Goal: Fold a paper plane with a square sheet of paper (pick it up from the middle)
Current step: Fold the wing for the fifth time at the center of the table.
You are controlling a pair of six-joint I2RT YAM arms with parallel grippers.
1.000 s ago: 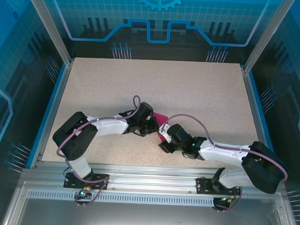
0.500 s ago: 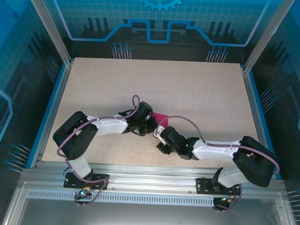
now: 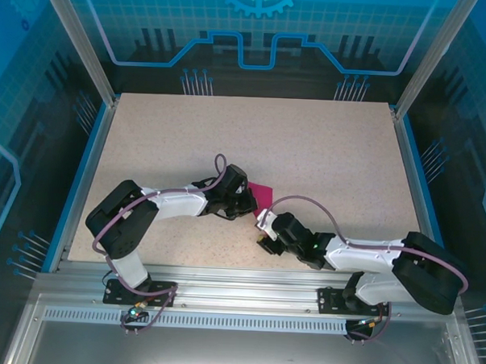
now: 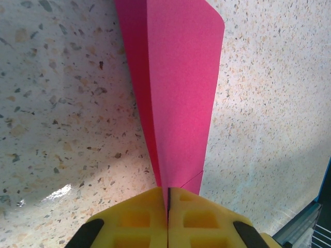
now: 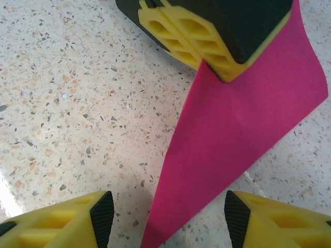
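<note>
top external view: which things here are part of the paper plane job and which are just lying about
Job: folded pink paper, pinched in the shut left gripper; open right gripper, fingers either side of its tip.

Just there: speckled table; blue enclosure walls; metal rail in front.

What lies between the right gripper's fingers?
In the right wrist view: the narrow end of the pink paper, touching neither finger of the open right gripper.

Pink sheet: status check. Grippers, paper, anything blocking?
Left gripper jaws shut on folded pink sheet. Right gripper jaws open, sheet's narrow end between them, not gripped. No obstruction seen.
</note>
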